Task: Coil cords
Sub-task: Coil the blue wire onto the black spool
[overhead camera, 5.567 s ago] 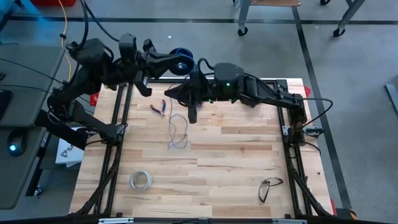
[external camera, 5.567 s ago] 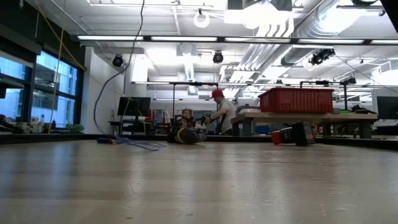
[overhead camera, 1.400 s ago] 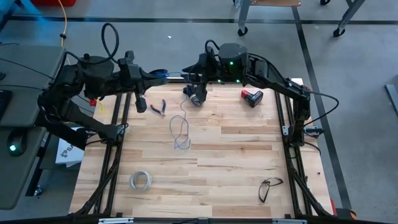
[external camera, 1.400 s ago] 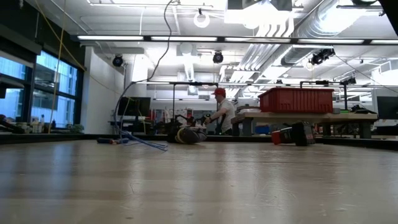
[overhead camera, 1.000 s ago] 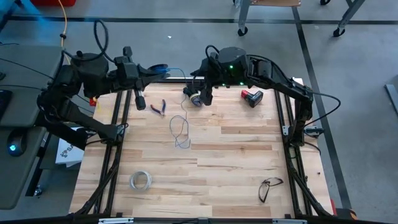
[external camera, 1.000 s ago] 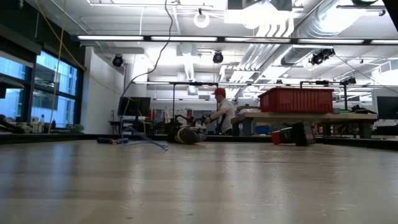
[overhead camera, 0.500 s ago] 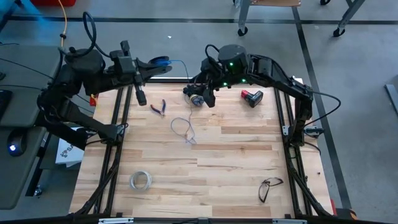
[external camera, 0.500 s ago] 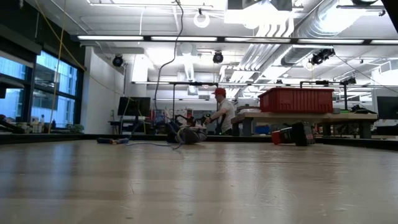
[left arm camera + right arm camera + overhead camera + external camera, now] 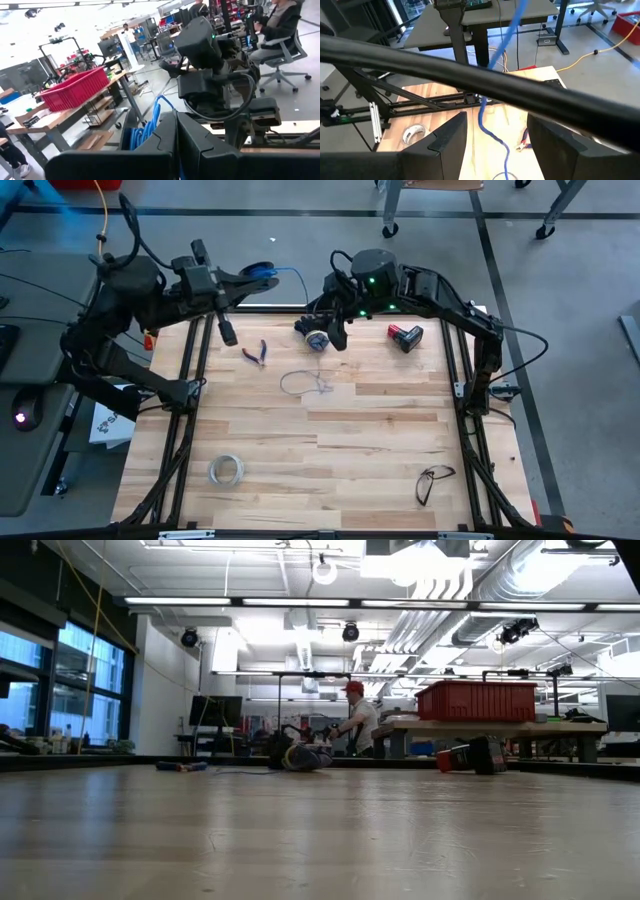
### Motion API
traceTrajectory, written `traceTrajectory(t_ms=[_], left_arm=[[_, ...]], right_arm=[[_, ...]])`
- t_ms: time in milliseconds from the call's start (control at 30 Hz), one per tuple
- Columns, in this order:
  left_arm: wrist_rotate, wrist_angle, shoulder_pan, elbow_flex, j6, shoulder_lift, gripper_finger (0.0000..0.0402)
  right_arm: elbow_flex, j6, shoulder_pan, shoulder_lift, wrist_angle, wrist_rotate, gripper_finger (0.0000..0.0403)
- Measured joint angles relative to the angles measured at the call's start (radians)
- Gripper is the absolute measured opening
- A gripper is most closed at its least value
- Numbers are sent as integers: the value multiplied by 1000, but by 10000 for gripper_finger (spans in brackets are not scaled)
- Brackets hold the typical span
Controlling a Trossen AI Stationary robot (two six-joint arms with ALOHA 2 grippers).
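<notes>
Winding under way: left gripper (image 9: 262, 281), clamped shut on the round dark-blue spool (image 9: 265, 277) past the table's far edge, right gripper (image 9: 322, 338) half open, guiding thin bluish-grey wire (image 9: 305, 383); next, feed slack evenly.

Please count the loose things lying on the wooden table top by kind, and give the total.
Wire loop: 1
Small pliers: 1
Whitish tape ring: 1
Eyeglasses: 1
Red and black tool: 1
Small round object under the right claw: 1
Total: 6
</notes>
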Motion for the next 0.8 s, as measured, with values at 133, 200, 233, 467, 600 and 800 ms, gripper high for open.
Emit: traceTrajectory(t_ms=[133,200,233,467,600,800], left_arm=[[-1,1,0,0,0,1,1],[-14,8,0,0,0,0,1],[-22,8,0,0,0,0,1],[-42,7,0,0,-10,0,1],[-44,6,0,0,-7,0,1],[-47,5,0,0,16,0,1]], right_arm=[[0,-26,0,0,0,-1,201],[0,-32,0,0,-1,-1,201],[0,-45,0,0,-2,-1,201],[0,-71,0,0,-5,-1,201],[0,-103,0,0,-15,14,201],[0,-137,0,0,-28,66,198]])
